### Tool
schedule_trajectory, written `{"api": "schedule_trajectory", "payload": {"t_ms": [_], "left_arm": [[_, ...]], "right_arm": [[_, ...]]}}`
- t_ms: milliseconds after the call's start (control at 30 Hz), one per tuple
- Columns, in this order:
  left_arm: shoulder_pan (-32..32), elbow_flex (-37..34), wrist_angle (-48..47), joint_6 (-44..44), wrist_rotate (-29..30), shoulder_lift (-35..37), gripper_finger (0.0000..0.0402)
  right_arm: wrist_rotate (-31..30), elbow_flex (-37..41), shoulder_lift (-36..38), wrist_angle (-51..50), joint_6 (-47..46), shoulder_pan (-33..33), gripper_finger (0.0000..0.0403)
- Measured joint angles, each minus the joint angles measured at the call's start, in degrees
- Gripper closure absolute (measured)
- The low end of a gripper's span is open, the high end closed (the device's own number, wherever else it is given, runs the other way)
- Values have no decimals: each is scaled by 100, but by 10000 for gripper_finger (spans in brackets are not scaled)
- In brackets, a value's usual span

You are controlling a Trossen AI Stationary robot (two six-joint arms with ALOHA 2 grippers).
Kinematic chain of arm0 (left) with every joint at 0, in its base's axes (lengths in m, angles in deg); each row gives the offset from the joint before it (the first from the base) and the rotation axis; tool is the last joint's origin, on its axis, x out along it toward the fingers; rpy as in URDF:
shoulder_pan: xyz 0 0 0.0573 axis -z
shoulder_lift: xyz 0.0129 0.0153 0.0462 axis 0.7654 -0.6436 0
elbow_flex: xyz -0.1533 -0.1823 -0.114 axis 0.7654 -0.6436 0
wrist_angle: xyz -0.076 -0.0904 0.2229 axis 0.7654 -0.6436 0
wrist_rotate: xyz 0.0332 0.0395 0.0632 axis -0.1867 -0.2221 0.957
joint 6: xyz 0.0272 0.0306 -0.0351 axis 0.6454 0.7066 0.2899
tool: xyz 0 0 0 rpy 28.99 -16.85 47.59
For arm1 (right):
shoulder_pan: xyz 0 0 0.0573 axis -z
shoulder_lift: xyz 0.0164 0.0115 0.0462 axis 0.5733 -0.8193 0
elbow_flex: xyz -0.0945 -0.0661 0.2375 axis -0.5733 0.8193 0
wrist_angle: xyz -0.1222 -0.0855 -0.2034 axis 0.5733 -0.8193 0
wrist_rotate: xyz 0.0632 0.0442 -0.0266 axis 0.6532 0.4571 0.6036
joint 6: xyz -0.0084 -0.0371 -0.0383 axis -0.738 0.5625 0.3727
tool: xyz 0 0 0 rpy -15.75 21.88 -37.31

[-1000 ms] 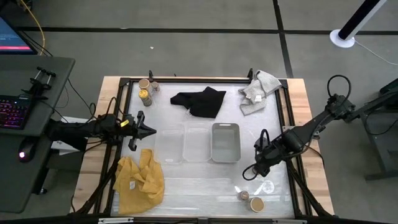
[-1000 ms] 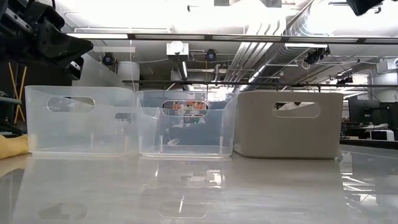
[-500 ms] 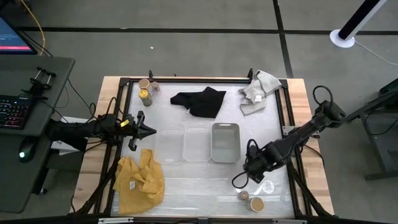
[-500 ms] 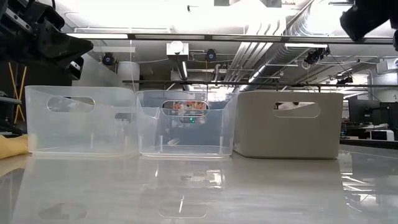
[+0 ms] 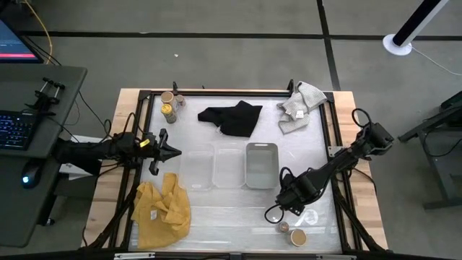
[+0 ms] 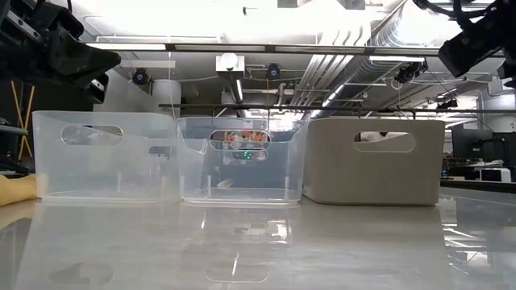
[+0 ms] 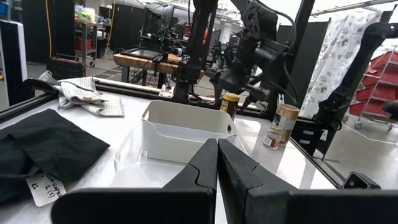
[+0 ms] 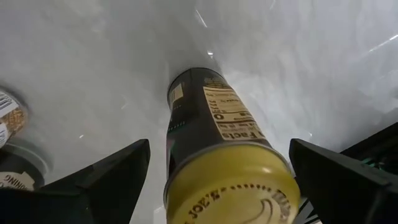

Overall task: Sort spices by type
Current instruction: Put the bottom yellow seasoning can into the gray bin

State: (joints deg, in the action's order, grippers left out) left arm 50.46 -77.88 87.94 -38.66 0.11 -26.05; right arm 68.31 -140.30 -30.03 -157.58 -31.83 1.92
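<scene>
Trays first: I take the grey tray (image 5: pixel 261 165) as my landmark, with two clear trays (image 5: pixel 214 167) lined up touching it on its left-arm side. All three look bare inside from the low view.

My right gripper (image 5: pixel 279 207) hangs over the table just off the grey tray's near right corner, its fingers spread wide. The right wrist view looks down between them at a yellow-topped jar (image 8: pixel 221 153) with a dark label, standing between the two fingers (image 8: pixel 102 177) and not gripped by either. From above I can pick out two jars (image 5: pixel 291 232) close together at the table's near edge, beyond the gripper from the grey tray: a small brownish one (image 5: pixel 283 227) and a larger pale-topped one (image 5: pixel 297 236) touching or just beside it. Two jars show only in part at the edge of the right wrist view.

My left gripper (image 5: pixel 175 152) waits well to the other side of the trays, past the outer clear tray, with its fingers (image 7: pixel 239 171) pressed together on nothing.

Three more jars (image 5: pixel 168 106) stand at the far left corner of the table, well apart from the grey tray. A black cloth (image 5: pixel 232 117) lies beyond the trays, a grey cloth (image 5: pixel 299 104) beyond the grey tray toward the far right corner, and a yellow cloth (image 5: pixel 162 209) sits near the left side.
</scene>
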Motion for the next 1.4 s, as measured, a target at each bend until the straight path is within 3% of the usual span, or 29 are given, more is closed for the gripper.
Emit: {"api": "schedule_trajectory", "payload": {"t_ms": [133, 400, 600, 667, 767, 900, 1000, 1200, 1400], "left_arm": [[1, 2, 1, 0, -1, 0, 401], [2, 1, 2, 0, 1, 0, 401], [0, 1, 1, 0, 1, 1, 401], [0, 2, 2, 0, 1, 0, 401], [0, 2, 0, 0, -1, 0, 401], [0, 0, 3, 0, -4, 2, 401], [1, 1, 0, 0, -5, 0, 401], [0, 1, 2, 0, -3, 0, 401], [0, 2, 0, 0, -3, 0, 401]], "right_arm": [[-1, 0, -7, -33, -50, 3, 61], [47, -15, 34, -262, 31, 7, 185], [-30, -719, 364, -1366, 419, 7, 187], [-298, -1255, 467, -1958, 546, 21, 187], [-825, -1991, 761, -1831, 903, 162, 187], [-1765, -2848, 693, -1850, 1648, 773, 187], [-2119, -3210, 420, -1726, 2620, 1459, 187], [-1671, -3340, -434, -1432, 4702, 2685, 187], [-1357, -3340, -1266, -1697, 5566, 3343, 187]]}}
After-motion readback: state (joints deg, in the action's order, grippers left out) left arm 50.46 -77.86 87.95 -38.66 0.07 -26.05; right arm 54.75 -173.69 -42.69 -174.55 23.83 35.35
